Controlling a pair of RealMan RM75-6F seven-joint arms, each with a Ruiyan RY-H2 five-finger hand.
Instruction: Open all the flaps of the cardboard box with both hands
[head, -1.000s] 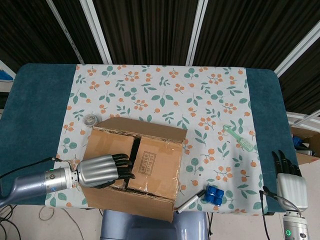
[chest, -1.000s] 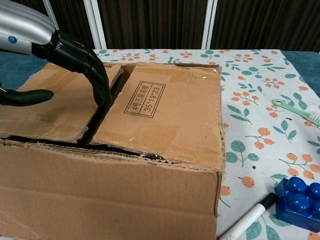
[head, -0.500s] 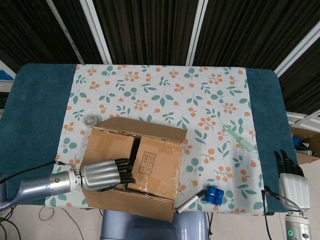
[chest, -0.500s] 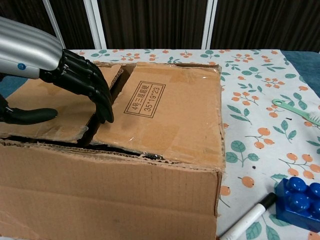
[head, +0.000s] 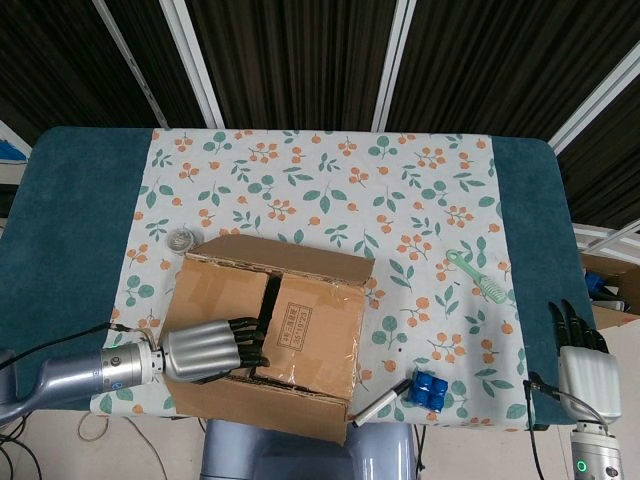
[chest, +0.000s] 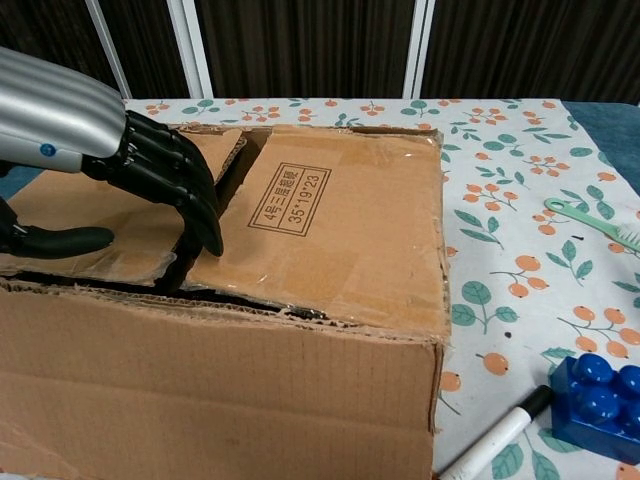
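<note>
The cardboard box (head: 310, 320) (chest: 330, 230) stands at the table's near edge with its two top flaps lying flat. A dark seam (head: 268, 300) runs between them. My left hand (head: 205, 350) (chest: 140, 160) rests on the left flap (chest: 100, 200). Its curled fingertips (chest: 212, 240) reach into the seam beside the labelled right flap (chest: 340, 220), and its thumb lies apart on the left flap. Nothing is pinched between them. Off the table's right corner, my right hand (head: 585, 365) hangs with its fingers straight and holds nothing.
A green brush (head: 478, 277) (chest: 600, 222) lies right of the box. A blue block (head: 430, 389) (chest: 600, 395) and a marker (head: 380, 402) (chest: 495, 435) lie by the near right corner. A small round lid (head: 182, 238) sits behind the box's left side.
My left hand has moved lower at the seam, and its thumb has dropped lower on the left flap. The flaps stay flat. The right hand has barely shifted.
</note>
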